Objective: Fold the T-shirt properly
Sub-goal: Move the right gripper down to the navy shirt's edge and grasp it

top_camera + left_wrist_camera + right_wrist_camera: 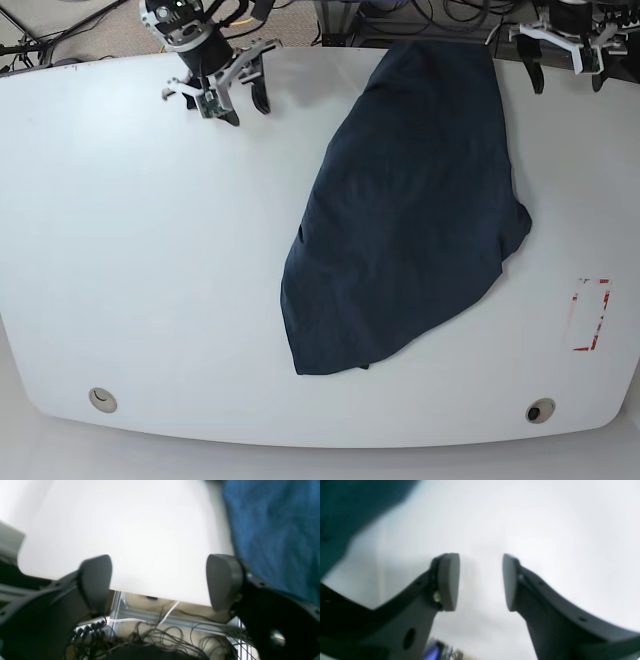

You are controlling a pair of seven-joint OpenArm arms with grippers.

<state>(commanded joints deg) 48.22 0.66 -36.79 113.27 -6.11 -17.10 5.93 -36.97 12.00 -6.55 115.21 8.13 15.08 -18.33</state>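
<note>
Both grippers, left point(568, 72) & right point(236, 98), hung spread, empty, at the table's point(120, 250) far edge. T-shirt point(410, 200) lay crumpled right of centre; I judged flatten first, then grab corners.

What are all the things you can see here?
T-shirt: one, dark navy blue, lying rumpled on the table's middle-right, reaching the far edge.
Table: one, white, filling most of the base view.
Red outline mark: one, red, near the table's right edge.
Round holes: two, near the front corners.
Cables: many, dark, on the floor past the table edge.
Left end effector: one, black and grey, open, at the far right edge.
Right end effector: one, black and grey, open, at the far left.
</note>
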